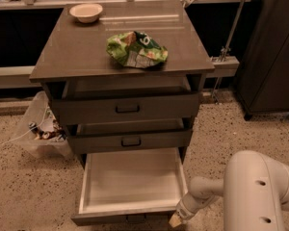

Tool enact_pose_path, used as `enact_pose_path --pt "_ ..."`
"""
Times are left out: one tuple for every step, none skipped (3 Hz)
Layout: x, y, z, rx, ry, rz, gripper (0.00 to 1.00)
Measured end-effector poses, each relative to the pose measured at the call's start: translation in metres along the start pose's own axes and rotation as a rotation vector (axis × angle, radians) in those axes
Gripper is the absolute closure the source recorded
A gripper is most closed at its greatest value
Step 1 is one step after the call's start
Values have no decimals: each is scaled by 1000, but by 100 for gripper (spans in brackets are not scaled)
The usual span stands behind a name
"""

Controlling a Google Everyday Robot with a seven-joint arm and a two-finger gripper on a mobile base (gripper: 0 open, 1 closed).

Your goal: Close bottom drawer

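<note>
Bottom drawer (132,179) open, lower centre; rigid, probably slides lightly; push front panel. Gripper (176,220) at its lower-right corner, open or closed unclear.

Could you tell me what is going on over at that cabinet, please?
The robot's arm reaches down at the lower right, with its tool by the front right corner of the bottom drawer. That drawer is pulled far out, and its pale inside holds nothing, so it is not yet closed. A green bag and a bowl sit on the cabinet top.
</note>
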State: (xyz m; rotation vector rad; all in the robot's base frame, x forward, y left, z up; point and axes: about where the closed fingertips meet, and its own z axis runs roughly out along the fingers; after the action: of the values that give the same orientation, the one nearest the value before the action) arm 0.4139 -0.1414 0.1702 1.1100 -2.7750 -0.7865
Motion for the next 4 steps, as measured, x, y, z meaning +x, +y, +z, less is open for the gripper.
enact_pose_path --pt "-17 -13 -1 43 -35 -5 100" --pt "-31 -21 -9 85 -75 -14 100" --pt "-32 -22 -9 87 -77 -14 100" --pt "-27 -21 -7 95 -64 -1 100"
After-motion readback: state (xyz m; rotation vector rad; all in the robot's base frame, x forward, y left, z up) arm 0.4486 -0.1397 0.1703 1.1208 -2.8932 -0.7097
